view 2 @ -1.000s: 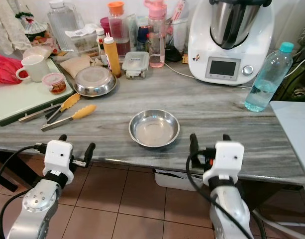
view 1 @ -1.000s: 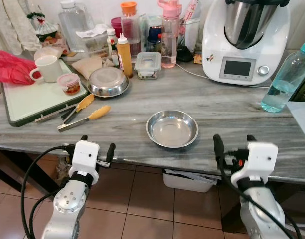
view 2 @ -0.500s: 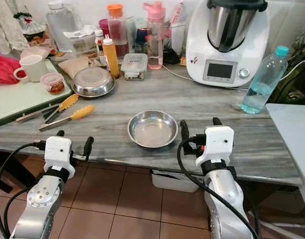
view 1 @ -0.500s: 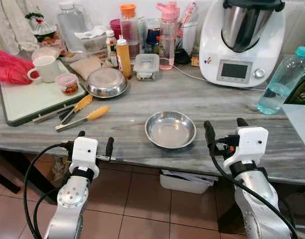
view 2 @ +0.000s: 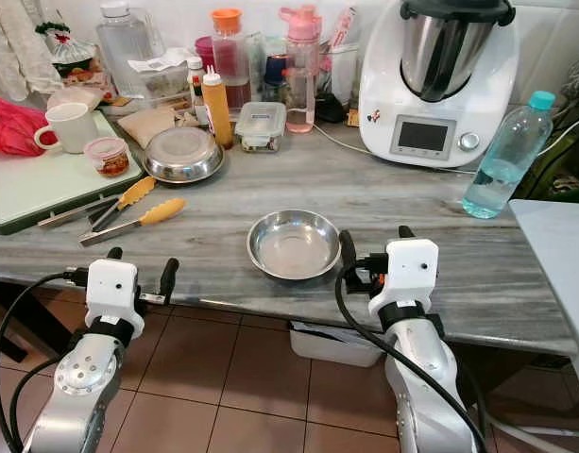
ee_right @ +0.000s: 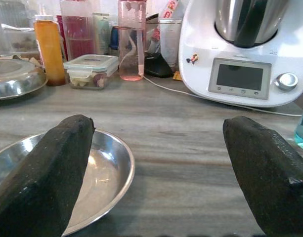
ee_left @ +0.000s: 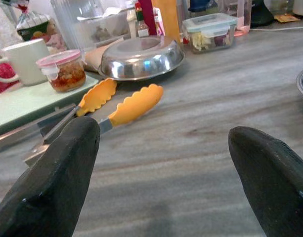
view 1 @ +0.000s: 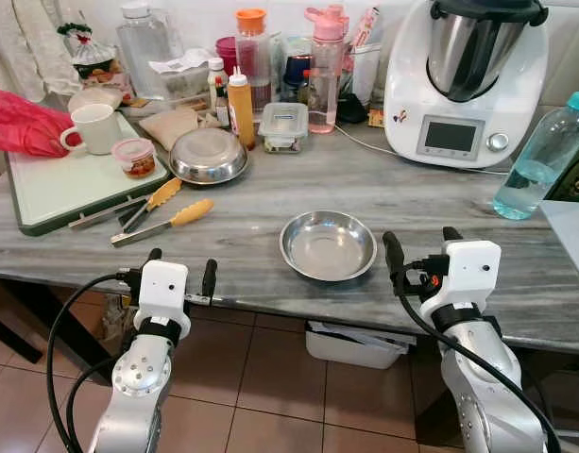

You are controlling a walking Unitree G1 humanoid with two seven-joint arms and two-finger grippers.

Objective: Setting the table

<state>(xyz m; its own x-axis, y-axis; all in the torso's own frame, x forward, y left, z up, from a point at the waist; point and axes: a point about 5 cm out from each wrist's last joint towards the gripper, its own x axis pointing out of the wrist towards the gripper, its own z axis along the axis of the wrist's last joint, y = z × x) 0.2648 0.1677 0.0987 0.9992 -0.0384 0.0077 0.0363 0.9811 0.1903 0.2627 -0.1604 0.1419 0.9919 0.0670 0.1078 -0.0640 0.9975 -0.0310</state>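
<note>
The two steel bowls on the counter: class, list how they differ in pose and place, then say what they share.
The near steel bowl stands upright, hollow showing; the far steel bowl lies upside down, base up.
The near one sits by the counter's front edge, beside the right gripper; the far one lies further back, next to the orange sauce bottle.
Both are round, shiny metal and about the same size.

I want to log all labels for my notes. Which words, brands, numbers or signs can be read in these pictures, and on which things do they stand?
None can be read.
White kitchen machine: small mark left of the display, too small to read; display blank.
Plastic water bottle: no label to be read.
Orange squeeze bottle and small bottle with a red cap: print blurred, unreadable.
</note>
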